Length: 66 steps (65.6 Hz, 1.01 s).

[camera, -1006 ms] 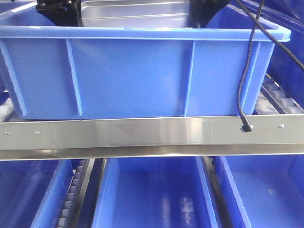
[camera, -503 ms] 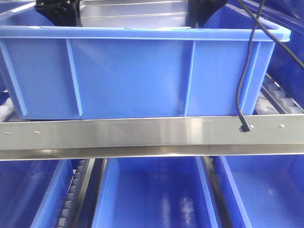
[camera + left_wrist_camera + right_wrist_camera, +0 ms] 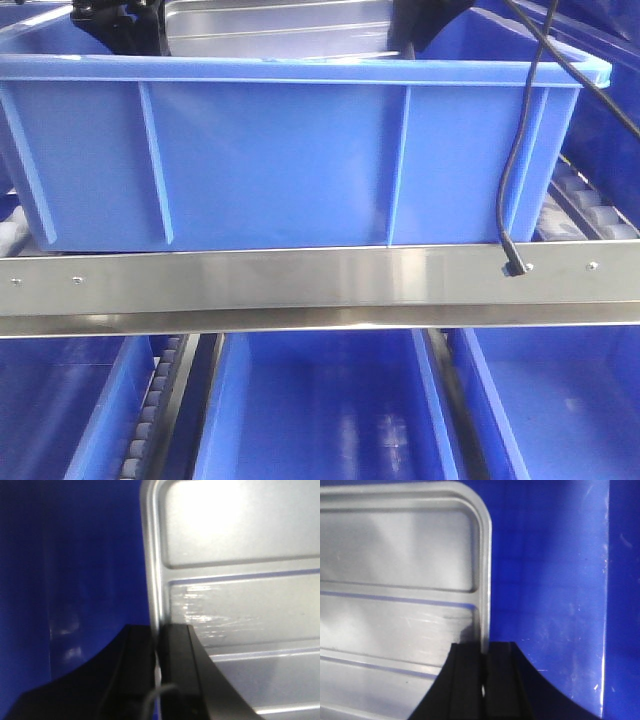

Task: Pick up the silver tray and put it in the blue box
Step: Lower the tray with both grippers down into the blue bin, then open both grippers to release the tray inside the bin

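Observation:
The silver tray [image 3: 275, 28] shows above the rim of the blue box [image 3: 280, 160], inside it, held between both arms. In the left wrist view my left gripper [image 3: 157, 630] is shut on the tray's [image 3: 240, 580] left rim, with the box's blue inside [image 3: 75, 570] to its left. In the right wrist view my right gripper [image 3: 484, 647] is shut on the tray's [image 3: 395, 580] right rim, with the box's blue inside [image 3: 550, 580] to its right. In the front view both grippers are only dark shapes at the top, left [image 3: 120, 20] and right [image 3: 425, 22].
The blue box stands on roller tracks behind a steel rail [image 3: 300, 285]. A black cable [image 3: 515, 170] hangs over the box's right front corner. More blue crates [image 3: 320, 410] sit on the shelf below, and another blue crate [image 3: 600, 90] stands at the right.
Both arms and the tray have barely moved in the front view. The blue box has not moved.

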{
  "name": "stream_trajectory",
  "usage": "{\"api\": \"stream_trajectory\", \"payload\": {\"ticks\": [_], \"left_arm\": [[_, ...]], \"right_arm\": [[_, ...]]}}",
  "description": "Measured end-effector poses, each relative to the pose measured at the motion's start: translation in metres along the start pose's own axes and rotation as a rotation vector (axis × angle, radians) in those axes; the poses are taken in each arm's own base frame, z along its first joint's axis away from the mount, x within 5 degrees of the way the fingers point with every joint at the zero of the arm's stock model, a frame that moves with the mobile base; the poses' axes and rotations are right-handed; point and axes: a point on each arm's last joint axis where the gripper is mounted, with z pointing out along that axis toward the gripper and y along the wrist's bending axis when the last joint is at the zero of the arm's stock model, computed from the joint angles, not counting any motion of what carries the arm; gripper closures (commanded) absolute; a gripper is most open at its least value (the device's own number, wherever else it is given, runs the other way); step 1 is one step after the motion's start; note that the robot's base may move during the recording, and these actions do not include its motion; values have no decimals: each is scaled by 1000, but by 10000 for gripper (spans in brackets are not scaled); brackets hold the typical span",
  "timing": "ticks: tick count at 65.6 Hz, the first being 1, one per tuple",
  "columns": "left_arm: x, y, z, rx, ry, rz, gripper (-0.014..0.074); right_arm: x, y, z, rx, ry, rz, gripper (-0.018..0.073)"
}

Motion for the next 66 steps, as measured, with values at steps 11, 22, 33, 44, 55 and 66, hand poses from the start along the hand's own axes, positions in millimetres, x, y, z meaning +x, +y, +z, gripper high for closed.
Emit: {"api": "stream_trajectory", "payload": {"ticks": [11, 22, 33, 44, 55, 66], "left_arm": [[-1, 0, 0, 0, -11, 3, 410], [-3, -1, 0, 15, -28, -6, 290], [-5, 1, -1, 34, -40, -36, 290], [-9, 6, -1, 42, -61, -59, 290], [-9, 8, -1, 38, -61, -63, 337], [-9, 8, -1, 41, -62, -66, 612]], "right_arm": [[0, 1, 0, -6, 2, 5, 500], [1, 3, 0, -21, 7, 17, 422], [-1, -1, 0, -26, 1, 33, 144], [-5, -8, 0, -21, -15, 50, 106], [-6, -9, 0, -21, -17, 51, 174], [-6, -9, 0, -22, -17, 52, 521]]}}
